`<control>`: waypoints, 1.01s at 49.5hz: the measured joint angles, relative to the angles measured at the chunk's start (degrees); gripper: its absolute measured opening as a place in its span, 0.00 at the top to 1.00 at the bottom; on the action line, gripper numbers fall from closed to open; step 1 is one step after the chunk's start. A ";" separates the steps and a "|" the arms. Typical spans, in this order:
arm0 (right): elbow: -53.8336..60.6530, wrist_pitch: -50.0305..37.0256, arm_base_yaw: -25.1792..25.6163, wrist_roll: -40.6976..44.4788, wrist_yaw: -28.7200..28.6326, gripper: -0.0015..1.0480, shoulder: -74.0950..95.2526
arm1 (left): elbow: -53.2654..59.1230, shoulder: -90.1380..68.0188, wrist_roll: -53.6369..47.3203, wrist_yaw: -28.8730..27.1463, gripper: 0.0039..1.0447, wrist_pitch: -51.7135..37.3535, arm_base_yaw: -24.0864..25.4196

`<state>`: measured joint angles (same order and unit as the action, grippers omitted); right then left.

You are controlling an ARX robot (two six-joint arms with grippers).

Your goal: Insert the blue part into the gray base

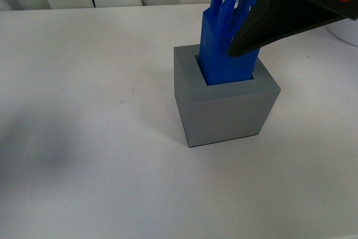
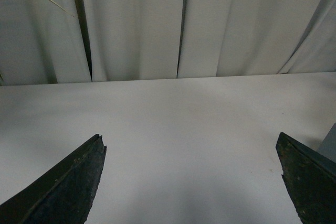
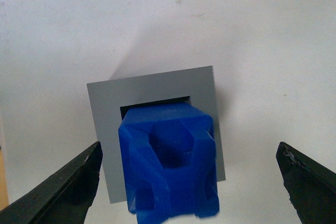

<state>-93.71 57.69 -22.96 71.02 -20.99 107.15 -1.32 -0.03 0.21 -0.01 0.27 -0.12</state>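
On the white table (image 1: 84,110), right of centre in your front view, item one: the gray base (image 1: 224,110), a thick-walled cube sitting flat, all four top edges in sight and one flat face turned toward you. Item two: the blue part (image 1: 215,48), standing with its lower end down inside the base's square recess and its looped handles well above the rim; how deep it sits you cannot tell. A thin dark gap shows between the blue part and the recess wall on the left in the front view, and the right wrist view shows the same gap along one side of the recess. Item three: the right gripper (image 3: 189,148), with its fingers (image 3: 79,182) spread wide to either side of the blue part and touching neither it nor the base; in the front view one black finger crosses in front of the blue part's upper right edge. Item four: the left gripper (image 2: 190,140), likewise spread wide and holding nothing, hanging over bare tabletop with a pale curtain (image 2: 136,24) beyond the table's far edge and a sliver of gray just beside one finger. Open room: bare table lies left of the base and in front of it, and the base stands apart from the table's far edge.
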 joint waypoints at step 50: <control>67.63 -76.52 16.39 -58.40 2.86 0.13 -49.44 | 0.00 0.00 0.02 0.02 0.06 0.00 0.00</control>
<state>-26.09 -18.83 -6.57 12.62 -18.13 57.71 -1.32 -0.03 0.23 0.01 0.27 -0.12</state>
